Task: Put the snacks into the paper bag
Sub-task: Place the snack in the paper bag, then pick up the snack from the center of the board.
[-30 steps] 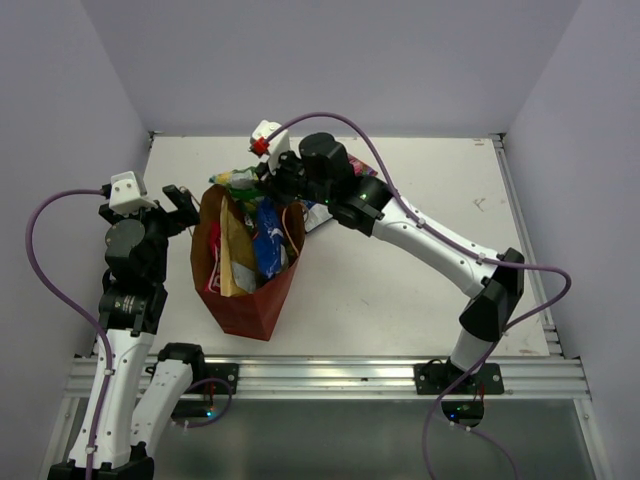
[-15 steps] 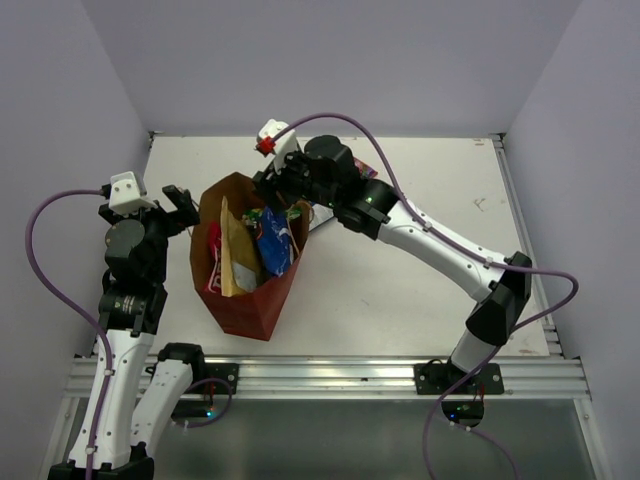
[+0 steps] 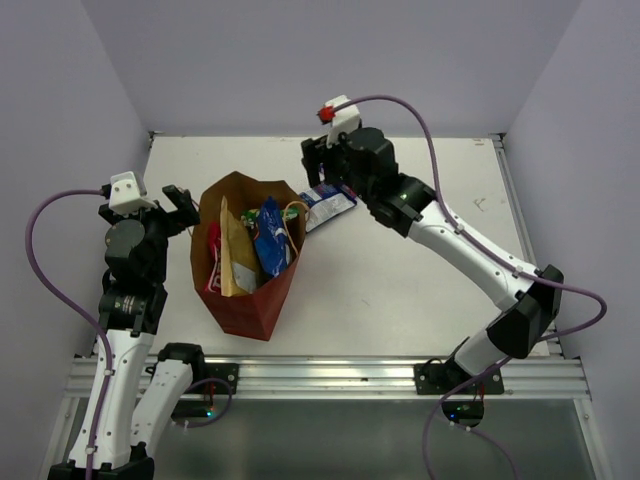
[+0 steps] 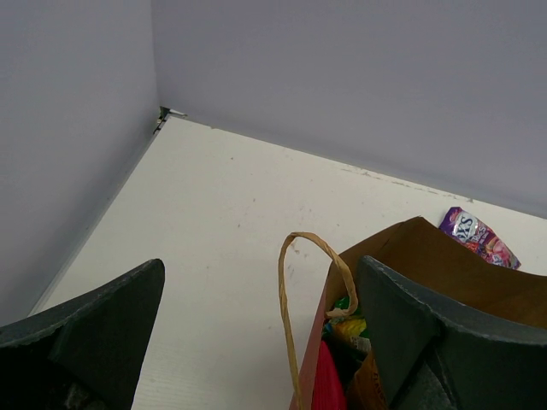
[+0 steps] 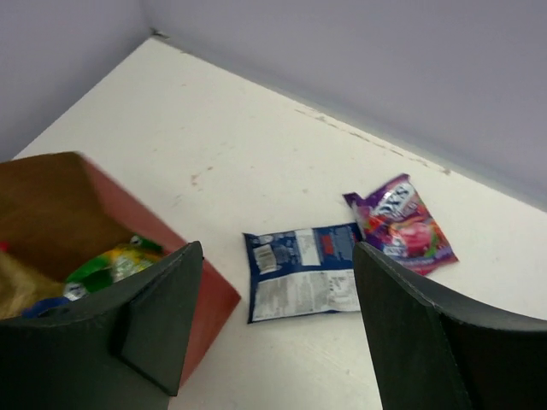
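From the top camera, I am seeing the paper bag point(image 3: 245, 290) standing up on the table point(image 3: 400, 300) with its mouth open. A pink-red packet point(image 3: 212, 258), a tan-gold packet point(image 3: 235, 262), a blue-white packet point(image 3: 271, 238) and a green packet point(image 3: 249, 217) are sitting inside the bag. The left gripper point(image 3: 182, 203) is hanging just beside the bag's left edge, and I cannot tell if it is touching. The right gripper point(image 3: 322, 165) is hanging behind the bag and off to its right. A dark blue packet point(image 3: 328, 205) is lying flat just to the right of the bag.

From the left wrist camera, I am seeing its fingers point(image 4: 94, 333) spread wide and holding nothing. The bag's loop handle point(image 4: 295, 342) is sticking up in the gap between them, touching neither finger. A purple-pink packet point(image 4: 479, 236) is lying on the table behind the bag.

From the right wrist camera, I am seeing its fingers point(image 5: 427, 342) spread wide too, with nothing held. The bag is sitting at the left, with the green packet peeking out of it. The dark blue packet is lying just right of the bag, not touching it. The purple-pink packet is lying right beside the dark blue one, on the side away from the bag.
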